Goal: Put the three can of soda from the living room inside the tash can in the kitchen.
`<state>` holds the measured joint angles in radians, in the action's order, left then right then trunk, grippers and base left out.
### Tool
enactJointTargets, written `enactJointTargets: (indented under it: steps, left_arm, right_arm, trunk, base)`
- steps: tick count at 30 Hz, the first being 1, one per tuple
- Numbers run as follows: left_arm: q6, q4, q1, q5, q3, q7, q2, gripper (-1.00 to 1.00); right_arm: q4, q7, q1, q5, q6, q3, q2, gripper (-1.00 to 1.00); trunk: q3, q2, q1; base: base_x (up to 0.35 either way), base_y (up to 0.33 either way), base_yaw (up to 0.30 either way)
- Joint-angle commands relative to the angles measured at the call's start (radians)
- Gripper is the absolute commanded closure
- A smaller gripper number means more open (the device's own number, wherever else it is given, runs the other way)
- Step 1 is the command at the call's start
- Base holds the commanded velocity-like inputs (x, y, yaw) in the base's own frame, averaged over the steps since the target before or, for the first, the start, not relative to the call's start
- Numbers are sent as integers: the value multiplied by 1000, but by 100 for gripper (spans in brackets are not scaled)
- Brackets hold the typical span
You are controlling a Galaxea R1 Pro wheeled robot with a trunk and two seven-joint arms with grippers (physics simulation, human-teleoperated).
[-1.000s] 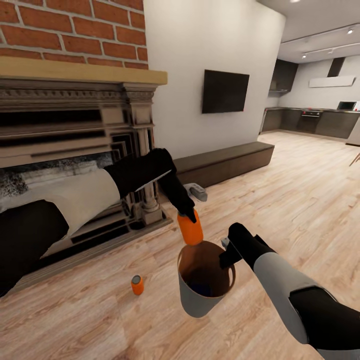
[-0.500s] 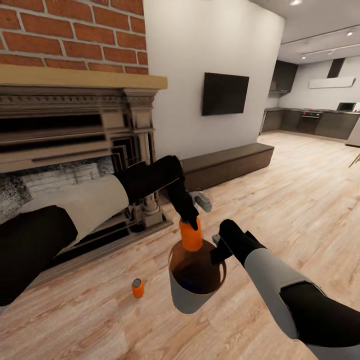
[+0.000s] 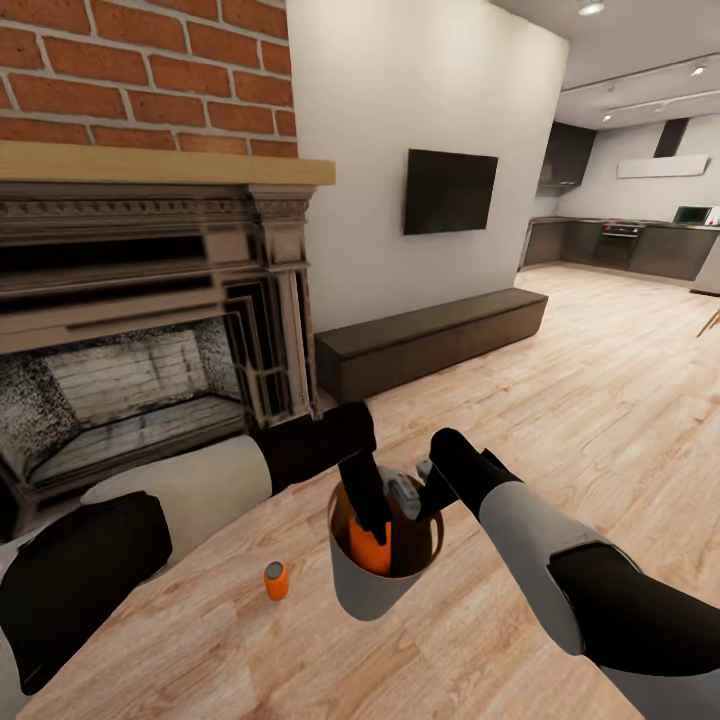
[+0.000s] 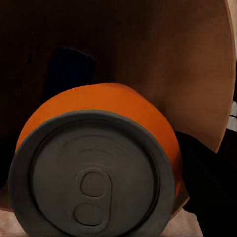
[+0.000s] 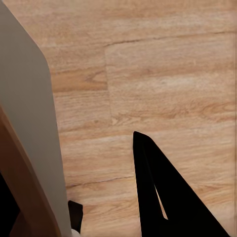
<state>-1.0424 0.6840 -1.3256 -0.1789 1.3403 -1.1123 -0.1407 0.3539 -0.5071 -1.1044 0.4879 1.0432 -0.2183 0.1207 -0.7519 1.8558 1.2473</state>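
Head view: orange can point(image 3: 370, 546), grey-topped.

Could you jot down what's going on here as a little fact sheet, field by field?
Place: living room, by the brick fireplace; kitchen far behind
Left gripper: lowered inside the bin, shut on an orange soda can
Bin: light grey outside, brown inside, held at its rim by the right gripper
Can's end: dark grey top with pull tab, seen in the left wrist view
Other can: upright on the wood floor, beside the bin, not touching it
Third can: cannot tell
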Motion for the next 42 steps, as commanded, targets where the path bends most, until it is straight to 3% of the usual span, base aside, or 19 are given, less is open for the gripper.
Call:
enactJointTargets:
  steps: [1,4,16,17,32,38,39,42]
  left_arm:
    - [-5,3,11,-5,0,11,-1,100]
    - [-5,6,52,-3,0,40,-2,100]
    - [-5,-3,134,-2,-1,184,2,100]
    - [-5,-4,137,-2,-1,190,3,-100]
    - [-5,-7,141,-2,-3,202,11,-100]
    - [-5,31,140,-3,-5,201,15,-100]
    - [-4,42,140,-3,-6,201,18,-100]
    - [2,118,140,-4,-23,200,59,-100]
  right_arm:
    - [0,-2,-2,-25,4,6,4,100]
    - [-2,-1,-4,-25,4,7,25,100]
    - [-4,0,-5,-25,4,7,37,100]
    - [-4,0,-5,-25,4,7,37,100]
    - [-11,0,-5,-25,4,8,34,100]
    - [-12,-1,-5,-25,4,9,31,100]
    - [-12,-1,-5,-25,4,9,31,100]
    - [-12,-1,-5,-25,4,10,29,100]
  trunk:
    - [0,0,0]
    - [0,0,0]
    - [0,0,0]
    - [0,0,0]
    - [0,0,0]
    - [0,0,0]
    - [0,0,0]
    - [0,0,0]
  base:
    - [0,0,0]
    - [0,0,0]
    - [0,0,0]
    - [0,0,0]
    - [0,0,0]
    - [0,0,0]
    - [0,0,0]
    - [0,0,0]
